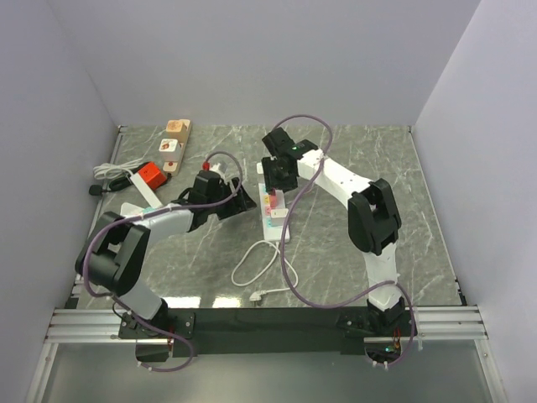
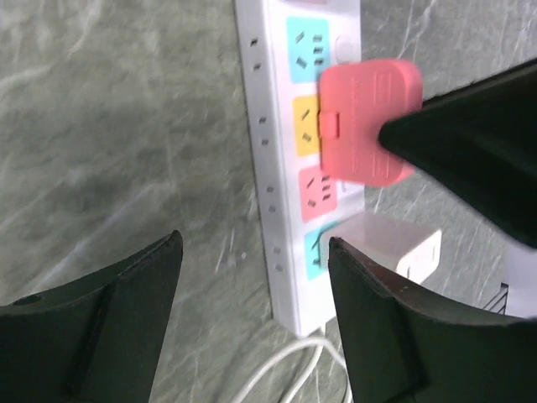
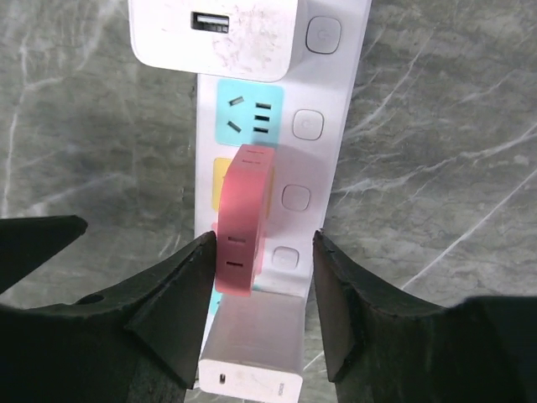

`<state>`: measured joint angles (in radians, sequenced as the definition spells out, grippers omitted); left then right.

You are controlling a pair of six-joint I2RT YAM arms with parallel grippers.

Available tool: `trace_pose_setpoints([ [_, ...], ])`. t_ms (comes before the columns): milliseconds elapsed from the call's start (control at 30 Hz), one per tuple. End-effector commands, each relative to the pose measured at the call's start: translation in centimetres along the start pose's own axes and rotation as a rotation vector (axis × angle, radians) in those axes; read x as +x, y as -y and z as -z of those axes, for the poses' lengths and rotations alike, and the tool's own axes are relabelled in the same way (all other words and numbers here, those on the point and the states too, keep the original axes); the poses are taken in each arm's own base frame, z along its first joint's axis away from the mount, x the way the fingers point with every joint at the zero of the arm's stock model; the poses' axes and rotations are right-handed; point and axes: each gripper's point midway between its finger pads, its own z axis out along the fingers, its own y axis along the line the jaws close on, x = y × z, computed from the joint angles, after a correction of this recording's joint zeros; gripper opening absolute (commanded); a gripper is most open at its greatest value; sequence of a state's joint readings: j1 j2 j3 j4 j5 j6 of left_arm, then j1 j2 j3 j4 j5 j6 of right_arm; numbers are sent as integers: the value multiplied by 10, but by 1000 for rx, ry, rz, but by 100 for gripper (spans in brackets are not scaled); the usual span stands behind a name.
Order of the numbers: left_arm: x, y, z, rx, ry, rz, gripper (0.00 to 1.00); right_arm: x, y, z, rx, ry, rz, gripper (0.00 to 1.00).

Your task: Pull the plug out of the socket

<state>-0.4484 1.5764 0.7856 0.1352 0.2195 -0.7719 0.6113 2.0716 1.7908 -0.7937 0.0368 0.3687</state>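
Right pincer (image 3: 265, 243) gapes astride the pink plug (image 3: 243, 214); left pincer (image 2: 253, 243) gapes near it.

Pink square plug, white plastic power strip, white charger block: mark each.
Pink square plug (image 3: 243, 218), right wrist view, its side face.
White plastic power strip (image 2: 265, 168), left wrist view, bare side wall.
White charger block (image 2: 398, 248), left wrist view, top face.

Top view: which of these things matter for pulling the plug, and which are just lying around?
On the job: pink plug, on the white power strip; right gripper, open around it; left gripper, open beside the strip.
Lying about: white USB charger, red block, beige power strip, white cord bundle at far left.
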Motion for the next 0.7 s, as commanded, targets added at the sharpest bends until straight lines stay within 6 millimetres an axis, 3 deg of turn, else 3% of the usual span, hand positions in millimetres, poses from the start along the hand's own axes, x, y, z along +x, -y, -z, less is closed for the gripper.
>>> trace_pose_setpoints([
  [0,-23,27,-13,93,33,-24,74,-4,-9,6,-18,22,19,54],
  [100,-24,34,-29,121,-7,-35,46,1,-13,3,-31,10,21,45],
  [133,-23,37,-32,142,-25,-37,19,2,-13,2,-32,8,18,41],
  [167,-25,40,-38,154,-33,-32,1,3,-14,2,-36,3,16,38],
  [200,-27,47,-39,187,-30,-28,1,2,-14,2,-37,4,13,33],
  [367,-20,67,-43,319,-77,-15,1,4,-14,0,-29,-9,9,23],
  [533,-2,70,-49,394,-152,32,1,6,-12,-4,-16,-23,14,24],
  [667,12,55,-56,345,-183,57,1,8,-11,-8,-14,-31,17,32],
])
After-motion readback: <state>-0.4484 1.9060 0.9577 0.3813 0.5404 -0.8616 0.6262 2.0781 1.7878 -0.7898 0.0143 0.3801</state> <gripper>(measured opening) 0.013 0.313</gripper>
